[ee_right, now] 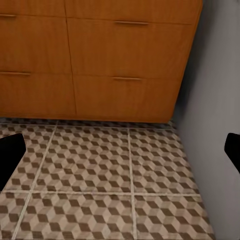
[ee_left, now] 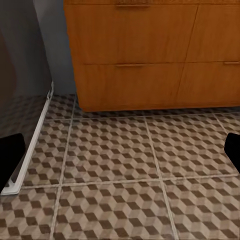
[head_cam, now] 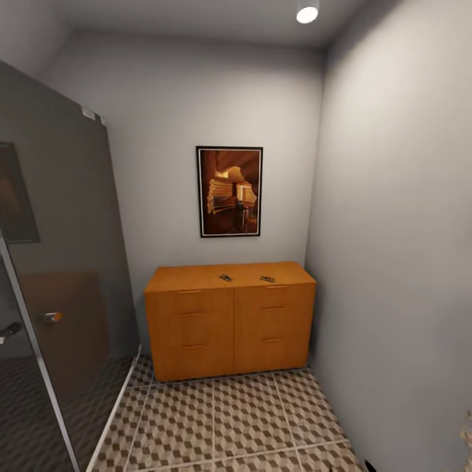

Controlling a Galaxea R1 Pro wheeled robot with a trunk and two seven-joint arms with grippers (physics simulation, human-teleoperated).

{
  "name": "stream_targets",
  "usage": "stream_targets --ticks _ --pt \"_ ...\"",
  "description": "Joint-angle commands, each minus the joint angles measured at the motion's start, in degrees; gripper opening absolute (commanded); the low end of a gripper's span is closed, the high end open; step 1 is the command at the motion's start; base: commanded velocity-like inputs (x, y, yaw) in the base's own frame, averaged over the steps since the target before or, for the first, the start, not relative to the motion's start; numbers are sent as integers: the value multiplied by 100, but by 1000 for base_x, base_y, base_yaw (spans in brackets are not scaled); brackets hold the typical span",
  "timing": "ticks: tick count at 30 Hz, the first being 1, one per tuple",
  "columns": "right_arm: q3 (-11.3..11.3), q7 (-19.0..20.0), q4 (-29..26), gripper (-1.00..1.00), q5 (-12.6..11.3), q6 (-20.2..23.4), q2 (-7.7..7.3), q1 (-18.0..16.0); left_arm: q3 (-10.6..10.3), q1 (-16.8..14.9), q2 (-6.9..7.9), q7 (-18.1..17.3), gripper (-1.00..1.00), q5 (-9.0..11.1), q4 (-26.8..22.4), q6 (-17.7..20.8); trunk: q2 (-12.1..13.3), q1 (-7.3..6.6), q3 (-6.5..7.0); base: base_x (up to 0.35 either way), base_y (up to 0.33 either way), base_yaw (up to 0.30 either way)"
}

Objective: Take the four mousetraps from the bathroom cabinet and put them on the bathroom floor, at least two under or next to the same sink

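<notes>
The left gripper (ee_left: 120, 152) is spread wide: in the left wrist view its dark fingertips (ee_left: 11, 156) sit at opposite borders of the picture with only bare tile between them, holding and touching nothing. The right gripper (ee_right: 120, 152) is likewise spread wide, its fingertips (ee_right: 10, 156) far apart over the tiles and empty.

In the head view two mousetraps lie on the flat top of the cabinet (head_cam: 229, 328), both close to its front edge: one mousetrap (head_cam: 225, 277) just left of the middle, the other mousetrap (head_cam: 267, 279) right of the middle, well apart from each other. They are too small to make out in detail.

The cabinet stands against the back wall, below a framed picture (head_cam: 229, 191), its right end close to the grey side wall (head_cam: 393, 262). On its left a dark glass partition (head_cam: 59, 262) with a white floor rail runs forward. Between rail and side wall the bathroom floor (head_cam: 229, 419) lies open in front of the drawer fronts. The right wrist view shows the cabinet's lower right corner meeting the side wall.
</notes>
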Motion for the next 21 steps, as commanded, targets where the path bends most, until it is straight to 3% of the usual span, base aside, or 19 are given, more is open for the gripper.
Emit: stream_targets --ticks 1,11,21 --pt "46 24 4 100 -62 -13 -1 -2 13 -2 0 -59 100 48 5 -8 -3 5 -2 323 -5 0" --pt "40 21 4 100 -62 -14 46 -2 13 -2 -2 -59 100 48 5 -8 -3 5 -11 323 -26 49" --pt "37 19 4 100 -62 -21 76 -2 13 -4 -1 -59 100 48 5 -8 -3 5 -40 296 -151 132"
